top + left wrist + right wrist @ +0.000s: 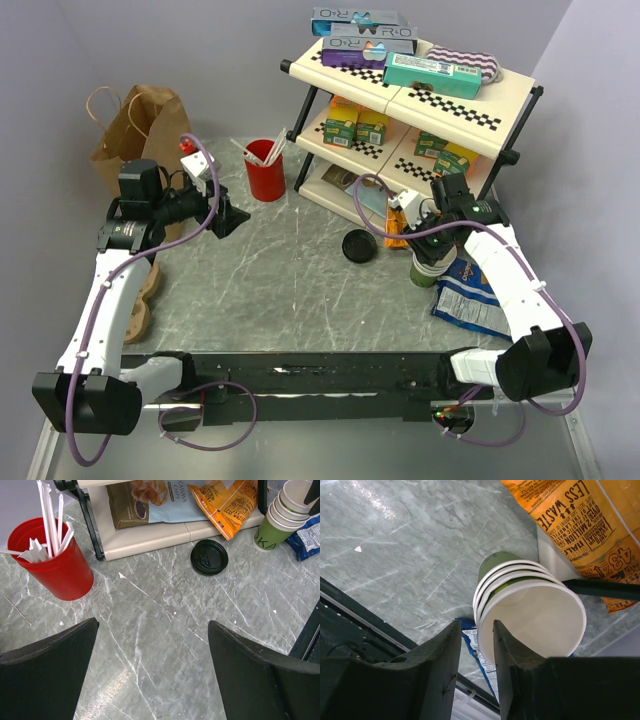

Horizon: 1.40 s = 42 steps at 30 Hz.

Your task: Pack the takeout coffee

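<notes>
At the far left a brown paper bag (140, 125) is stood, its inside not shown. The left gripper (152, 625) is held wide apart, nothing between its fingers. A red cup (52, 565) is filled with white sticks. The takeout coffee is not seen made up: the black lid (209, 557) is laid flat on the table, with no cup under it. Further right the stack of green cups (535, 615), the top one empty, is straddled at the rim by the right gripper (476, 625), jaws narrow; a clamp cannot be confirmed. Paper cups are judged light and crushable, best taken at the stiffer rolled rim.
</notes>
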Each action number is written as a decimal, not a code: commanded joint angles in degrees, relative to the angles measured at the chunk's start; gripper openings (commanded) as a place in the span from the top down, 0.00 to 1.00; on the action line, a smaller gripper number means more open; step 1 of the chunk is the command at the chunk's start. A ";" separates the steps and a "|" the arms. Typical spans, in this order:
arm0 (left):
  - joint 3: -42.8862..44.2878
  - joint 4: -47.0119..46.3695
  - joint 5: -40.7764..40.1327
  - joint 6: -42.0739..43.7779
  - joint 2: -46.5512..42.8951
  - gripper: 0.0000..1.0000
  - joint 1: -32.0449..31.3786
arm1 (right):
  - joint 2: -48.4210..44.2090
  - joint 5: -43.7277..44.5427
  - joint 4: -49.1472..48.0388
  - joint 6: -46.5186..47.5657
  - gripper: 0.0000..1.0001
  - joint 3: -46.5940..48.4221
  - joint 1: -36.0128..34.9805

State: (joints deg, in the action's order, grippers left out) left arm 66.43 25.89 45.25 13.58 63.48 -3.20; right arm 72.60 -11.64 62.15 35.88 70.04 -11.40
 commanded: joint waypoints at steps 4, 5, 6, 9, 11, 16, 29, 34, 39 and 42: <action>-0.52 -2.68 1.94 -1.37 -0.47 0.02 -0.23 | 1.40 1.71 0.52 -0.19 0.64 -0.08 0.67; -0.69 -2.86 1.94 -1.28 -0.55 0.02 -0.23 | 1.58 1.79 0.60 -0.19 0.65 -0.08 0.68; -0.60 -3.12 2.03 -1.54 -0.47 0.02 -0.23 | 1.67 1.88 0.69 -0.28 0.65 -0.08 0.68; -0.52 -3.21 2.03 -1.46 -0.29 0.02 -0.23 | 2.28 1.97 0.69 -0.46 0.68 0.01 0.76; -0.25 -3.13 2.03 -1.46 -0.12 0.02 -0.23 | 2.37 2.14 0.78 -0.46 0.72 0.10 0.76; -0.34 -3.48 2.29 -1.54 0.06 0.02 -0.23 | 2.20 2.50 1.31 -0.46 0.82 0.62 1.03; -0.78 -6.20 3.70 -3.12 1.99 0.02 -1.01 | 0.70 6.89 4.21 -0.55 1.00 4.49 1.03; -0.78 -6.90 4.05 -3.04 2.79 0.02 -1.37 | -2.45 9.18 2.72 1.29 1.00 2.83 0.77; -0.87 -7.52 4.14 -3.39 3.31 0.02 -1.63 | -9.21 9.18 -1.76 4.64 1.00 -3.41 0.33; -0.87 -7.52 4.23 -3.39 3.49 0.02 -1.81 | -11.33 9.53 -3.18 5.17 1.00 -4.56 -0.47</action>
State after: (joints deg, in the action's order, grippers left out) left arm 65.80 20.58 47.46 10.81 66.87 -4.56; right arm 65.56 -3.86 62.35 38.81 66.32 -11.05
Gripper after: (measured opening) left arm 0.980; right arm 0.020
